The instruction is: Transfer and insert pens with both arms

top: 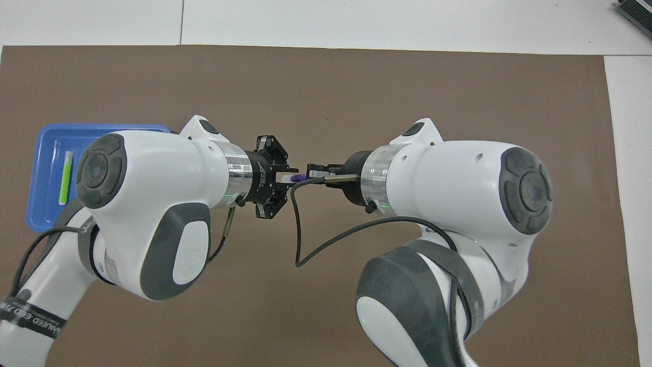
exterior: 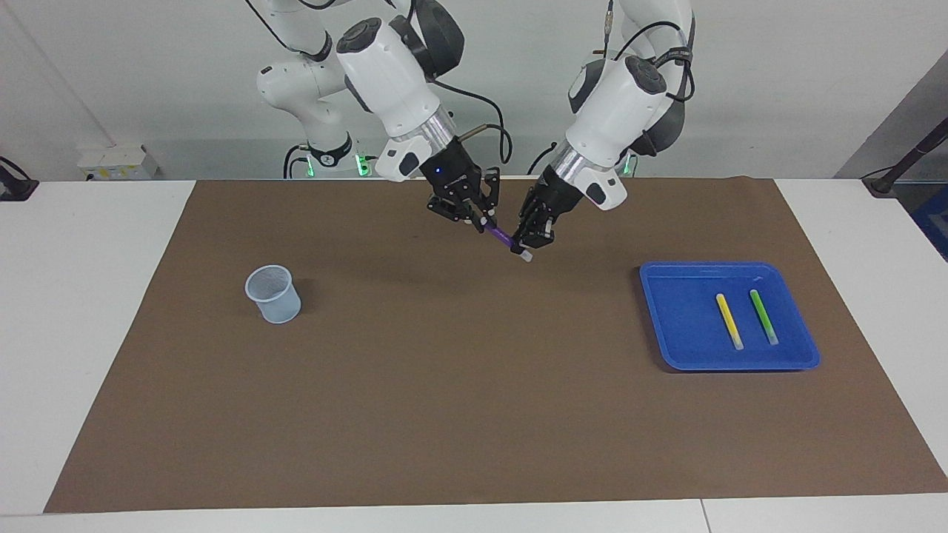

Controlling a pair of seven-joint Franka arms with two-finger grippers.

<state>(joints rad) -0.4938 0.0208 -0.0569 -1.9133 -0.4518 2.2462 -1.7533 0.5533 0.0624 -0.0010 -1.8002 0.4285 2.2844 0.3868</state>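
Note:
The purple pen (exterior: 502, 237) (top: 294, 178) hangs slantwise in the air over the brown mat, between the two grippers. My right gripper (exterior: 481, 217) (top: 313, 173) is closing on its purple upper end. My left gripper (exterior: 532, 240) (top: 280, 178) sits at the pen's lower end, where the pale cap pokes out beneath it. The yellow pen (exterior: 729, 320) and the green pen (exterior: 763, 316) (top: 63, 178) lie side by side in the blue tray (exterior: 666, 311) (top: 46, 142). In the overhead view my left arm hides the yellow pen.
A pale mesh cup (exterior: 274, 295) stands upright on the mat (exterior: 474, 414) toward the right arm's end of the table. The blue tray lies toward the left arm's end. A black cable (top: 298, 229) loops below the right gripper.

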